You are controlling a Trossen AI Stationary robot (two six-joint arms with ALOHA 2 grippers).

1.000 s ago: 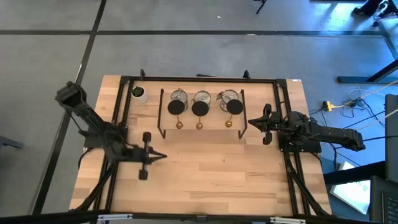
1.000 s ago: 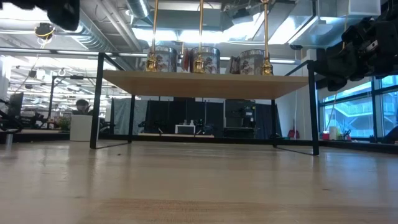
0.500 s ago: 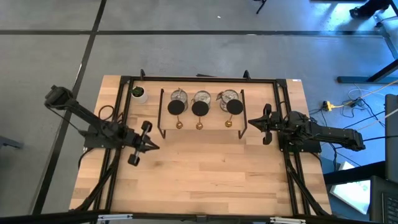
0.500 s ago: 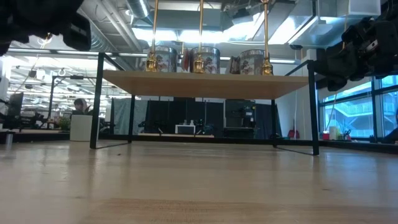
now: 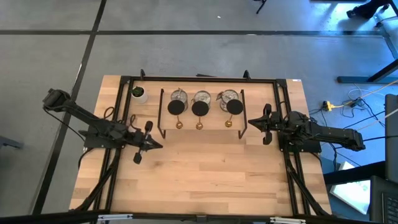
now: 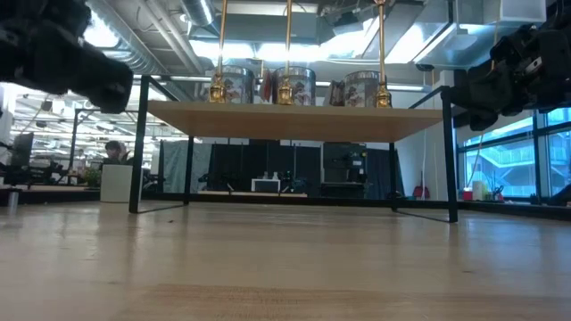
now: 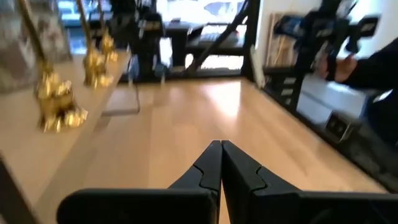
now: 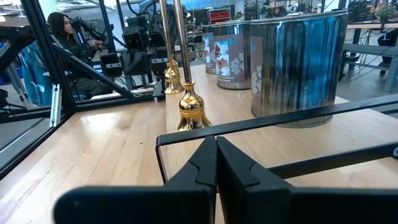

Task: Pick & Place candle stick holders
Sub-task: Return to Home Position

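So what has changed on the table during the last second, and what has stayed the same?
The left gripper, shut and empty, moved slightly toward the back edge of the table, coming lower in the low view. Nothing was gripped or released. The right gripper, the gold candle holders and silver cups on the black rack did not move.
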